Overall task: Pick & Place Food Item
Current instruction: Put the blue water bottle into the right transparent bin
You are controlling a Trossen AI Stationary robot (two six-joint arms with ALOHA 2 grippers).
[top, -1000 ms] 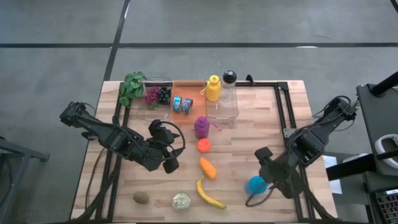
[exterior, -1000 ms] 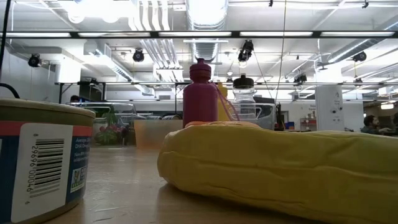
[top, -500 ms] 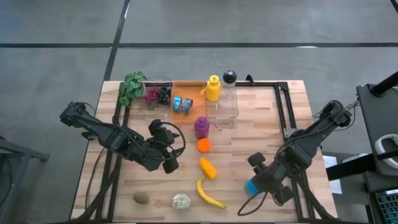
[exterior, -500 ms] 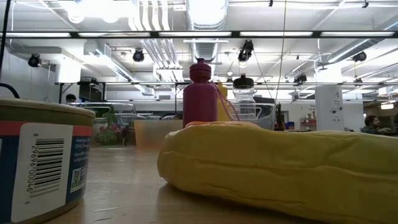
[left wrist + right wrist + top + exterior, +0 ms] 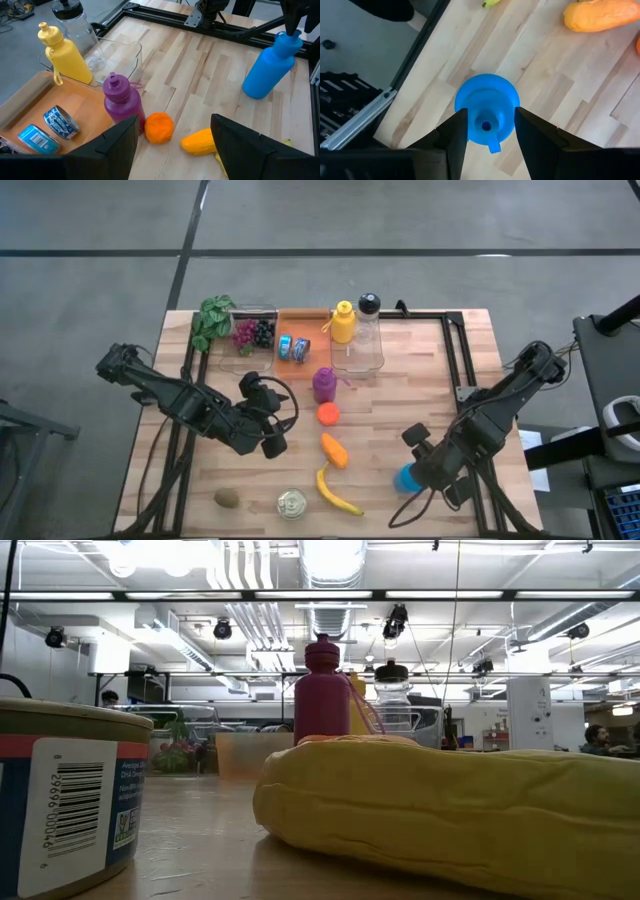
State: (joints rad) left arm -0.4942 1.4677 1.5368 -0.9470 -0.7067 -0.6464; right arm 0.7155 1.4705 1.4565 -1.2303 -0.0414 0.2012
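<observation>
- Right arm has lowered a little since a second ago, keeping the right gripper (image 5: 428,472) over the blue bottle (image 5: 407,478); the fingers have drawn in around the bottle's top.
- Right arm pose: reaches in from the right side of the table (image 5: 400,400), wrist bent down, camera looking straight down on the bottle cap.
- Right gripper state: the two fingers (image 5: 454,131) flank the blue bottle's neck on either side, narrowed to it; firm contact cannot be confirmed from the wrist view.
- Blue bottle stands upright on the wood near the front right corner, well apart from the other items.
- Left arm unchanged: raised over the left half, left gripper (image 5: 275,442) spread with nothing between the fingers, hovering near the carrot (image 5: 334,449).
- Food items: orange (image 5: 328,414) just behind the carrot, banana (image 5: 335,492) in front of it, kiwi (image 5: 227,498) and can (image 5: 292,503) at the near edge.
- Purple bottle (image 5: 324,383) upright mid-table; yellow bottle (image 5: 343,322) at the back.
</observation>
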